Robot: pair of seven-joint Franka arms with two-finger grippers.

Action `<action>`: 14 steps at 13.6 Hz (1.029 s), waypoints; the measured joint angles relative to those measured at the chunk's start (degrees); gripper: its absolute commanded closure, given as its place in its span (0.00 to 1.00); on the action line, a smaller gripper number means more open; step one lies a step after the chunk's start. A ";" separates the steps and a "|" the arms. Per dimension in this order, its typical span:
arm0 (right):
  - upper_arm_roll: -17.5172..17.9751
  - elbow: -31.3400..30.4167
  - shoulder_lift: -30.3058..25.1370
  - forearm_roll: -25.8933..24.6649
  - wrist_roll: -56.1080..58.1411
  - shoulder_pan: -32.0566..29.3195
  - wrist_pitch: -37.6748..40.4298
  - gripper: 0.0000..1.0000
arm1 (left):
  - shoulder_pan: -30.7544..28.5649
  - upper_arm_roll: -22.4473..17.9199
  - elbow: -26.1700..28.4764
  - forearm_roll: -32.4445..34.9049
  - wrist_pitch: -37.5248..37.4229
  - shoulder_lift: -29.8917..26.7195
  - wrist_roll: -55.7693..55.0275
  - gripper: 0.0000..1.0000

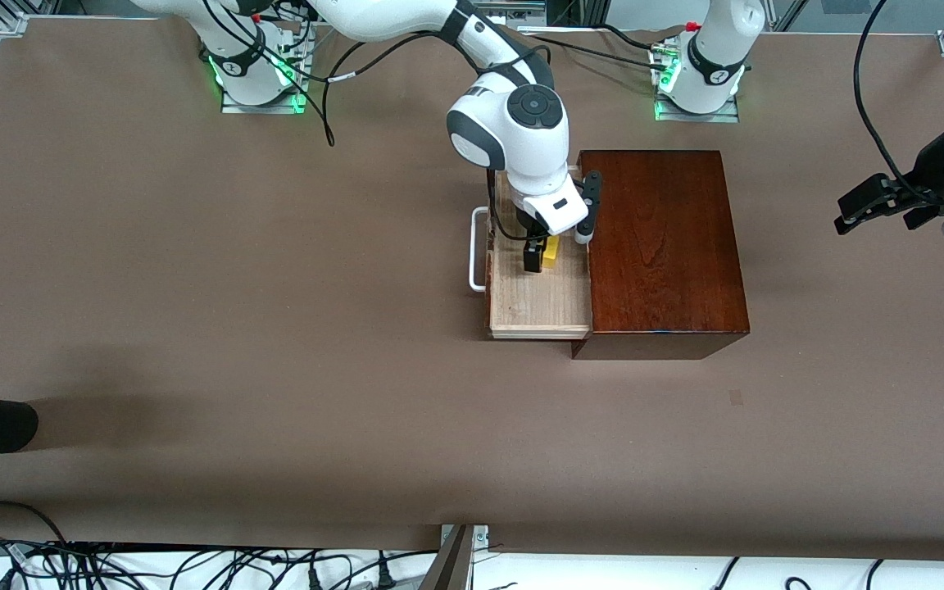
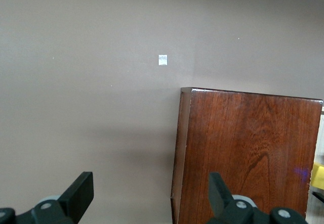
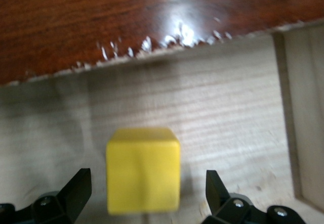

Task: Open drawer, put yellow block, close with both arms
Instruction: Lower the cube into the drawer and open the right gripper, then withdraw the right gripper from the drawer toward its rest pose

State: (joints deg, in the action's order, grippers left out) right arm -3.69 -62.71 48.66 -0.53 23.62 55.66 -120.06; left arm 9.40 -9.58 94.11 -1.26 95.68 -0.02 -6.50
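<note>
Front view: drawer [image 1: 539, 287] pulled out of the box [image 1: 662, 246] toward the right arm's end of the table, handle [image 1: 478, 249] leading. Right gripper [image 1: 539, 250] is down in the tray; block [image 1: 551, 252] sits on the tray floor at its fingertips. Left gripper [image 1: 882, 205] waits in the air at the left arm's end of the table, well apart from the box.

Left wrist view: left gripper [image 2: 152, 191] spread wide, empty, looking down on bare table and a corner of the box [image 2: 243, 148]. A sliver of the block [image 2: 317, 176] shows at the frame edge.

Right wrist view: right gripper [image 3: 147, 191] spread wide, fingers [image 3: 76, 188] clear of the block [image 3: 143, 176] on both sides; block rests on the pale tray floor [image 3: 212, 113], released.

Risks: lifting out at a slant could clip the block and knock it against the tray wall. Closing by one arm alone could skew the drawer or shove the box along the table.

Hidden: right arm's wrist covers much of the tray's farther part in the front view. Right wrist view is blurred; whether the block lies fully flat I cannot tell. Drawer front is seen edge-on only.
</note>
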 measured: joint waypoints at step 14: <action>-0.97 4.13 -13.86 3.78 -0.24 -20.79 21.73 0.00 | -0.07 0.01 -0.01 0.00 0.00 0.03 -0.01 0.00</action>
State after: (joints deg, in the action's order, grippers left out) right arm -4.65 -58.57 34.80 3.24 23.38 34.87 -98.33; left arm 9.33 -9.58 94.10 -1.26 95.68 0.01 -6.50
